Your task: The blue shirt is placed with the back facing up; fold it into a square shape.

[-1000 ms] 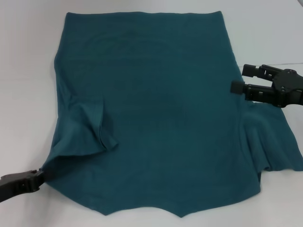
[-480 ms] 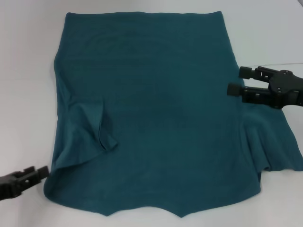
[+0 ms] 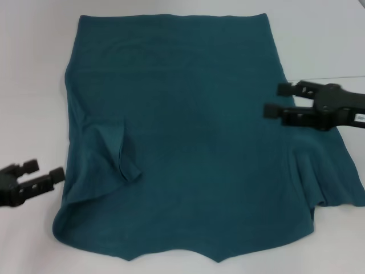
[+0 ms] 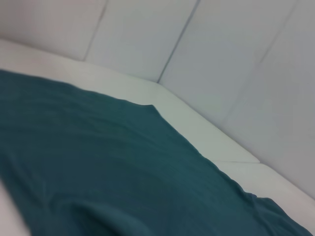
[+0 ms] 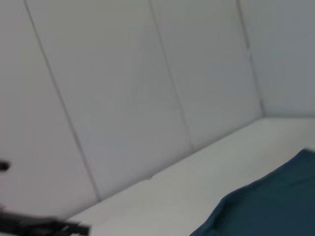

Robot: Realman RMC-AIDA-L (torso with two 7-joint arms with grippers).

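Note:
The blue shirt (image 3: 188,137) lies spread flat on the white table (image 3: 34,85), its hem at the far side. Its left sleeve (image 3: 108,157) is folded inward onto the body, and its right sleeve (image 3: 333,171) still fans out to the side. My left gripper (image 3: 44,170) is open with nothing in it, just beside the shirt's lower left edge. My right gripper (image 3: 277,99) is open above the shirt's right edge, near where the sleeve starts. The left wrist view shows the shirt (image 4: 98,167). The right wrist view shows only a corner of the shirt (image 5: 266,206).
White wall panels (image 4: 221,59) rise behind the table's far edge. A seam in the table (image 3: 342,78) runs behind the right arm. Bare white surface surrounds the shirt on both sides.
My left gripper let go of the shirt's lower left corner, opened and rose almost straight up off the table; the corner settled flat. My right gripper moved left over the shirt's edge.

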